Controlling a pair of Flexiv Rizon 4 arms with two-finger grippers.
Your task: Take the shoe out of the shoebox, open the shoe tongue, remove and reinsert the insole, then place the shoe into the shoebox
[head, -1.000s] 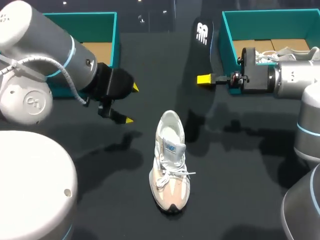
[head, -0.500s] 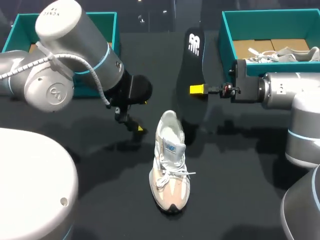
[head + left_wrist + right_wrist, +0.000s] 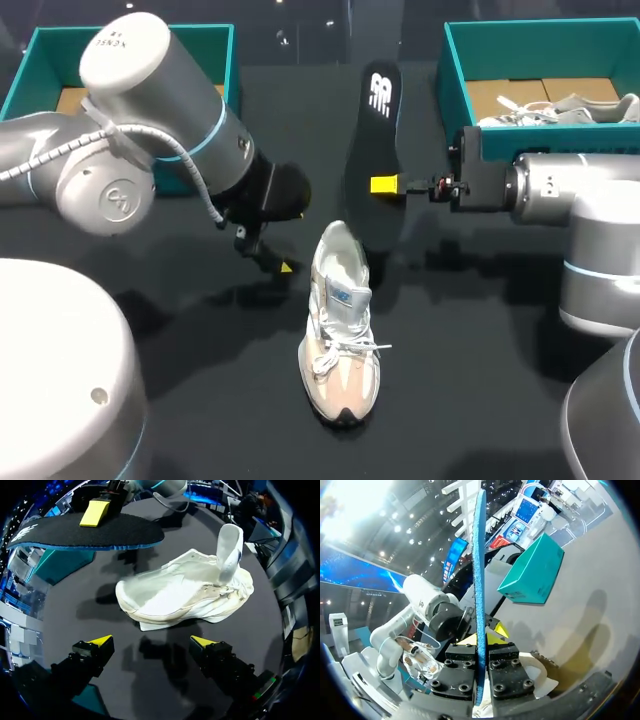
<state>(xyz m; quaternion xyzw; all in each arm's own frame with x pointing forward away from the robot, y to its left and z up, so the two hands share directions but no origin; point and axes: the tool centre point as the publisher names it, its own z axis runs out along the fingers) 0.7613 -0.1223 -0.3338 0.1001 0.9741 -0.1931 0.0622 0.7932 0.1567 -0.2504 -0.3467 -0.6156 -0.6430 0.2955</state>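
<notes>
Dark tabletop [image 3: 480, 330], teal shoebox [image 3: 452, 70] upper right: insole out, shoe at centre.
The right gripper [image 3: 385, 185] pinches the insole [image 3: 376, 150] just above the shoe [image 3: 340, 320] in frame, long axes both top-to-bottom, heel opening nearest; the left gripper [image 3: 268, 252], jaws spread and empty, hangs left of the heel. Only its wrist view shows the tongue [image 3: 229, 550] lifted clear.

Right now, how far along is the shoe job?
Done: shoe is out on the table, tongue lifted, insole out. In hand: right gripper is shut on the insole, held above the table beyond the shoe; left gripper is open beside the shoe. Left: insole back in, shoe into the box.
</notes>
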